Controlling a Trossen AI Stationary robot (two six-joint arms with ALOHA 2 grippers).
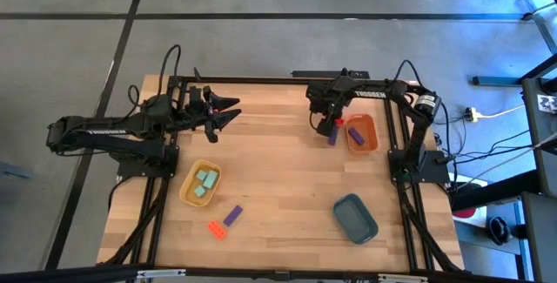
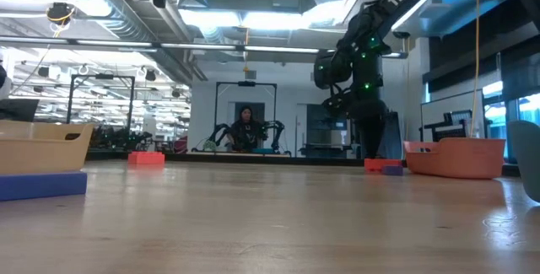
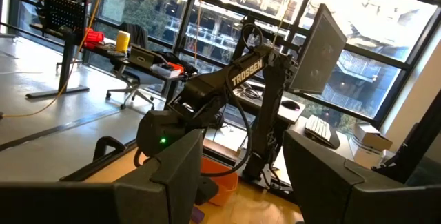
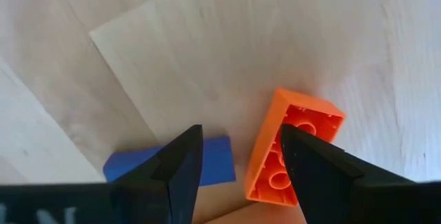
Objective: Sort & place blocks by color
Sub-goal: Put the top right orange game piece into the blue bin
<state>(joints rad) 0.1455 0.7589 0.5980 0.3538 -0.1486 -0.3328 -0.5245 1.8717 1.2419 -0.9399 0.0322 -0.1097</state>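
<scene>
Pale wood grain fills the right wrist view, where an oblong red-orange block [image 4: 293, 148] lies hollow side up, its round studs' undersides showing, its long axis slanting from the lower middle toward the upper right of that picture. The right gripper [image 4: 238, 162] hangs over it with its fingers apart; one dark finger covers part of the block, the other stands over a purple-blue block [image 4: 213, 158] just beside it.

In the high view the right gripper [image 1: 328, 119] sits in the upper right of the table, with the red-orange block [image 1: 327, 129] and purple block [image 1: 332, 135] just left of the orange tray [image 1: 364, 135], which holds another purple block [image 1: 356, 131]. The yellow tray [image 1: 199, 185], lower left, holds pale teal blocks [image 1: 205, 183]. Below it, near the front edge, a purple block [image 1: 232, 215] lies slanted beside a red-orange block [image 1: 217, 228]. The dark teal tray [image 1: 355, 217] sits lower right. Bare wood stretches wide between the trays.

The left gripper [image 1: 228, 113] waits at the upper left, raised, fingers spread.
</scene>
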